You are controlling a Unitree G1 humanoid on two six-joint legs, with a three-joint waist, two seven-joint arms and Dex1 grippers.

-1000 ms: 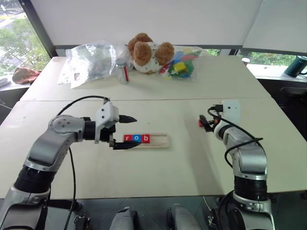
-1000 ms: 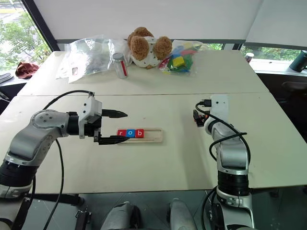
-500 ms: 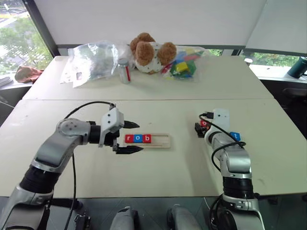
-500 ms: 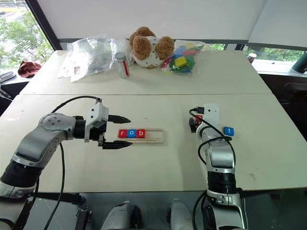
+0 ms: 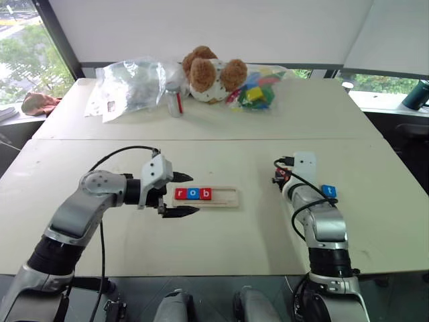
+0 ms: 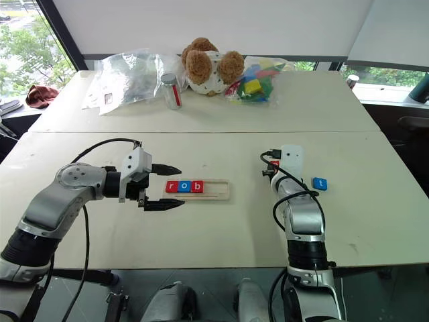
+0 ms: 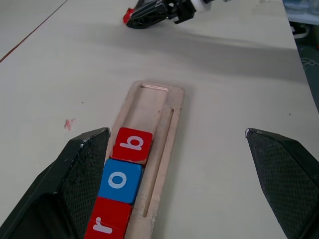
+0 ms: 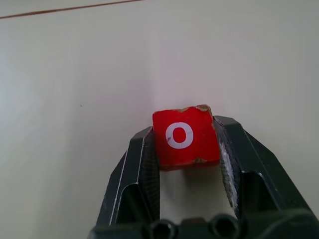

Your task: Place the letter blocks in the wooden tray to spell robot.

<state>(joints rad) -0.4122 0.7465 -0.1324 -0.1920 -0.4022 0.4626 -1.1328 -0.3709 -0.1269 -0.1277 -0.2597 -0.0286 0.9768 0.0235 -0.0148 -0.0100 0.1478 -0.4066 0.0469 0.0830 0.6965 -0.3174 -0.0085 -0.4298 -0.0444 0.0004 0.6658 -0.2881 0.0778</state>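
Pale worktop (image 5: 221, 231): wooden tray (image 5: 224, 196) near its middle holds r, o, b. Right hand (image 8: 185, 149) grips the red o block (image 8: 185, 136), squarely by two opposite sides, between the fingertips. Left hand (image 5: 181, 194) gapes wide at the tray's end.

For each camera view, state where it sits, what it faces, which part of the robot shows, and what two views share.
Head pair: above, looking down at the table, both arms, wooden tray, blue t block.
Left wrist: along the open left pincer, over the tray's r, o, b.
Right wrist: along the right pincer, shut on the red o block.
Shared: the tray.
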